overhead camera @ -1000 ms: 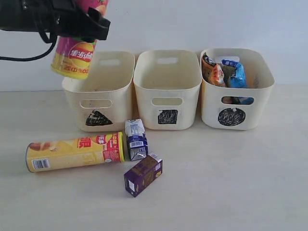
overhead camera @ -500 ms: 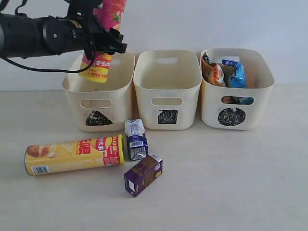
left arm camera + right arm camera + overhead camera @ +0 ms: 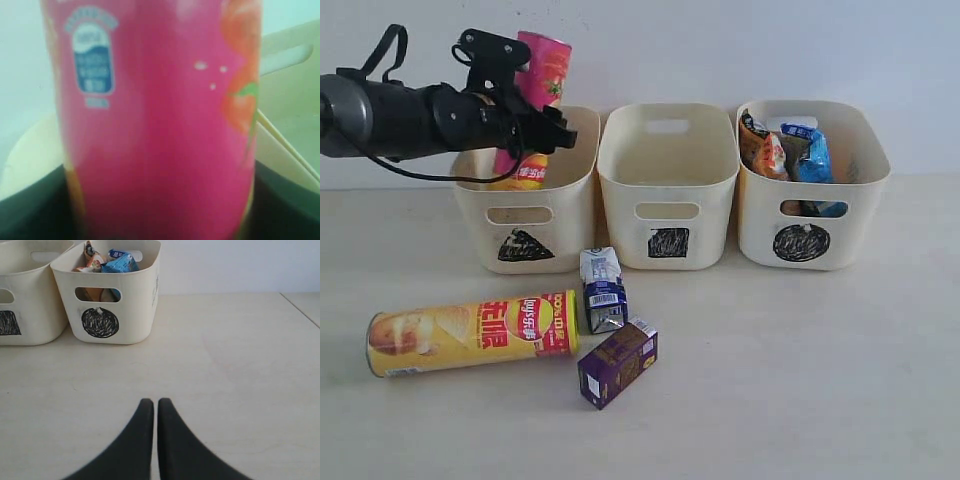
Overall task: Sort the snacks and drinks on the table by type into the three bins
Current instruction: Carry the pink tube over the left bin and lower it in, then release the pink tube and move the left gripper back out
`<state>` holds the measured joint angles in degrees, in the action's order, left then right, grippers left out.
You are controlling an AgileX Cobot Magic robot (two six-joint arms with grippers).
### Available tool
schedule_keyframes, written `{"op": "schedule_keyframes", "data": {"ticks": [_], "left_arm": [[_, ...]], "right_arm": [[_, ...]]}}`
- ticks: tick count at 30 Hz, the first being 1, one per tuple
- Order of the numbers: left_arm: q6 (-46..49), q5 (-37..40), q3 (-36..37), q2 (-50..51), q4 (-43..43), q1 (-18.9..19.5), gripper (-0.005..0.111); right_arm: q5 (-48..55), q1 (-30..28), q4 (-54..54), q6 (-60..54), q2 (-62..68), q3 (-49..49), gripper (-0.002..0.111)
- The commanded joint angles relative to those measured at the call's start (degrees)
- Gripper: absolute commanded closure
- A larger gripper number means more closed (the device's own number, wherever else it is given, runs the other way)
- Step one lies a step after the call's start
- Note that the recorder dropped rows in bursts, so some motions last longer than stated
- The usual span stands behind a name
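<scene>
Change: pink chip tube with yellow end (image 3: 548, 66) has dropped, yellow end now inside cream triangle-marked bin (image 3: 480, 215), 11 o'clock on the tabletop (image 3: 800, 380).
Left end effector (image 3: 520, 112): pinching that tube.
Right end effector (image 3: 152, 410): pressed together.
Meaning: release likely next.

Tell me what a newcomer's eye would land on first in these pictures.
The tall pink chip tube, clamped in the black left gripper, stands tilted with its yellow lower end inside the cream plastic triangle-marked bin at the left of the row. Next comes the long yellow chip tube, lying on its side on the pale beige table. The cream circle-marked bin at the right is stuffed with foil snack packets.
</scene>
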<state>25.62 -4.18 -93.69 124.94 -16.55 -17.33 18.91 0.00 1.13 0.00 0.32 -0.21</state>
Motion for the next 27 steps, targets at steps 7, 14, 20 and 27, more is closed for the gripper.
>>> {"op": "schedule_keyframes", "data": {"ticks": [7,14,20,27], "left_arm": [[-0.5,5.0,-0.3,0.2,-0.8,0.1,0.015],[-0.3,12.2,-0.3,-4.1,-0.6,0.1,0.015],[1.9,31.8,-0.2,-11.5,6.5,0.1,0.015],[-2.5,56.8,0.6,-17.3,15.7,1.3,0.025]], "right_arm": [[-0.2,-0.1,0.0,0.0,-0.3,0.2,0.108],[-0.2,-0.1,0.0,0.0,-0.3,0.2,0.108],[-0.5,-0.1,-0.2,0.0,-0.3,0.2,0.108],[-0.5,-0.1,-0.2,0.0,-0.3,0.2,0.108]]}}
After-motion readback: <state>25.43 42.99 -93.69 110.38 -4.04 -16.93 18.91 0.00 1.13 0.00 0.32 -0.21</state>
